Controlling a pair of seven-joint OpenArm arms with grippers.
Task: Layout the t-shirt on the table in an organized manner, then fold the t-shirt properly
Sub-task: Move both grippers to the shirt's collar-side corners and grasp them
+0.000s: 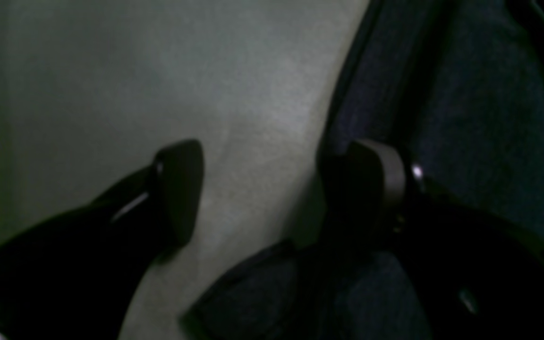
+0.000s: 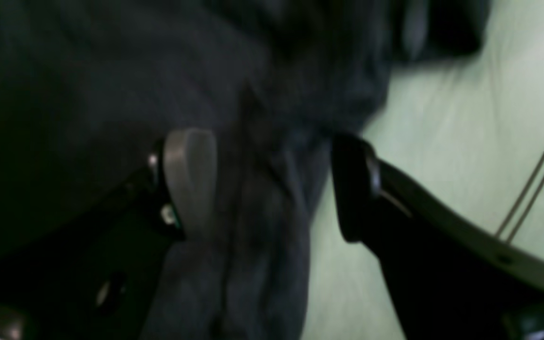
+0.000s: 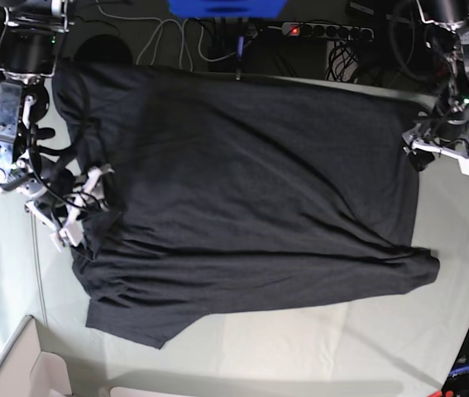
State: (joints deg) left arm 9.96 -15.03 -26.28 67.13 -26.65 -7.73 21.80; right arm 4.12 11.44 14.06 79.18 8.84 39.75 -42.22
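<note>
The black t-shirt (image 3: 242,190) lies spread across the centre of the table (image 3: 433,331). A cardboard box (image 3: 19,368) sits at lower left, contents unseen. The right gripper (image 2: 272,184) straddles bunched fabric, unclenched; the left gripper (image 1: 276,189) gapes at the shirt's edge. A power strip (image 3: 325,31) lies beyond.

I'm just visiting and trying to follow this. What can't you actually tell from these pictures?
- Base view: the t-shirt shows only plain black, so any print is hidden.
- Base view: the box is cut off by the bottom edge.
- Right wrist view: blur hides how the fabric between the open right hand lies.
- Left wrist view: dimness obscures the shirt edge by the open left hand.
</note>
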